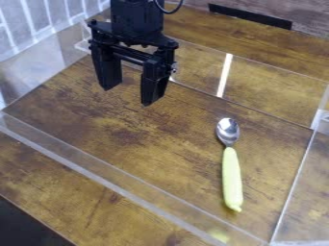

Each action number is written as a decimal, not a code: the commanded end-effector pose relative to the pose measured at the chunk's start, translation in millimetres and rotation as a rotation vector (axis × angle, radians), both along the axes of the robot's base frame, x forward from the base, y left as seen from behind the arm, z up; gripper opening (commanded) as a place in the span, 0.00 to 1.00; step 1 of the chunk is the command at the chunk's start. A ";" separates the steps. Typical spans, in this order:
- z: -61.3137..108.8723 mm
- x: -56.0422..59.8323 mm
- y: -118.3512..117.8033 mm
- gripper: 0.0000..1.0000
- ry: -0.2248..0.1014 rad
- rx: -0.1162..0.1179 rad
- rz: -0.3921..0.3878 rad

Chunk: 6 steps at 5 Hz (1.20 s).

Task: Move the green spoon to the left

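Hovering open and empty, the claw (130,88) hangs well apart from the green spoon (230,166).

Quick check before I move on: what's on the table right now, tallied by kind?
Spoons: 1, the green spoon, yellow-green handle with a silver bowl, lying at the right.
Grippers: 1, the black gripper, open and holding nothing, at upper left.
Clear trays: 1, the clear tray with low walls around the work area.
Total: 3
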<state>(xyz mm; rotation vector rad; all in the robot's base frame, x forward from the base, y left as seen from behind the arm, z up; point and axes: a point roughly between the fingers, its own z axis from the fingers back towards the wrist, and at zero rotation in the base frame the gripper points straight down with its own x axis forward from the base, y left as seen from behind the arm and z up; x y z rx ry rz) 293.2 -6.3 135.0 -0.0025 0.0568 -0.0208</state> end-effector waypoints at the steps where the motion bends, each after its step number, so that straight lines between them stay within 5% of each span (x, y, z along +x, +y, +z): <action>1: -13.6 -3.0 -2.0 1.00 0.037 -0.003 0.004; 3: -36.8 -1.1 -19.8 1.00 0.064 -0.009 0.120; 4: -45.9 3.7 -35.7 1.00 0.048 -0.017 0.216; 6: -64.5 15.7 -82.2 1.00 -0.042 -0.062 0.416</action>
